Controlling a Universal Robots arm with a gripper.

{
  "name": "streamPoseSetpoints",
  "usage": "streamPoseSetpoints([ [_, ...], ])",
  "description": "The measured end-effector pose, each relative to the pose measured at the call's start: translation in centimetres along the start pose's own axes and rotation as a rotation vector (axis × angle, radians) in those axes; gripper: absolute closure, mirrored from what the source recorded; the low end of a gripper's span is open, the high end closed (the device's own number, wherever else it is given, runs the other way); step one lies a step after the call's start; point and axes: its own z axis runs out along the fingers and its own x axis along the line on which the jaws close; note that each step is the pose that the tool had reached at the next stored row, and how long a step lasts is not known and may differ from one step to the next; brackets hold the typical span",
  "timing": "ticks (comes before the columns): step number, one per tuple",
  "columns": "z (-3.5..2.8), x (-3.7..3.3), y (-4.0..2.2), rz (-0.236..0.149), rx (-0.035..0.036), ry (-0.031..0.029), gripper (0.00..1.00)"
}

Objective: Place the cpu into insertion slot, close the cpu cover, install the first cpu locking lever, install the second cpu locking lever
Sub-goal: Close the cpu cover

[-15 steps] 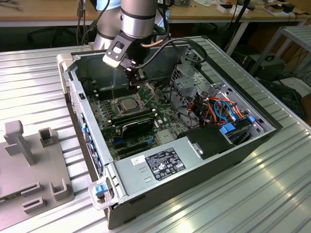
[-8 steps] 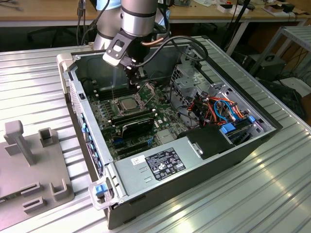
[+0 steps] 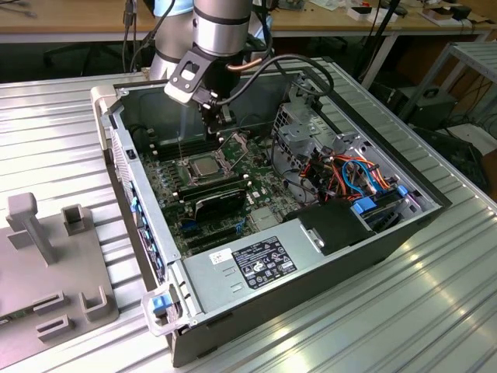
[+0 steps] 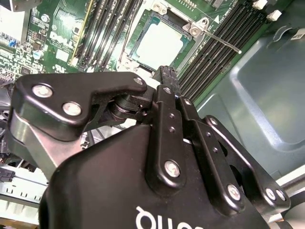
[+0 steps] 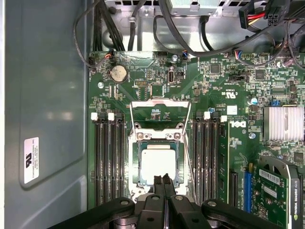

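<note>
First wrist view gives us the clearest look: the cpu point(image 5: 157, 162) lies flat in the insertion slot point(image 5: 135, 164), silvery top up, with long black memory slots point(image 5: 109, 162) on either side. We see the cpu cover point(image 5: 159, 102) swung open, its frame tipped back past the hinge edge of the socket, so the green board shows through its window. The gripper point(image 5: 164, 179) hangs just above the near edge of the chip, and its fingers point(image 5: 159, 181) are pressed together with nothing between them. In the second wrist view we find one thin locking lever point(image 4: 220, 40) unlatched, sticking out over the memory slots beside the socket. From the exterior view we note the open computer case point(image 3: 311, 287) resting on the ribbed metal table point(image 3: 435, 311), the arm reaching down into it.
</note>
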Motion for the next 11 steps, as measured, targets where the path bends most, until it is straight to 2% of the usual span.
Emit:
streamPoseSetpoints([
  [11,-0.40,0.00,0.02,0.000,0.0005,0.0002,0.89],
])
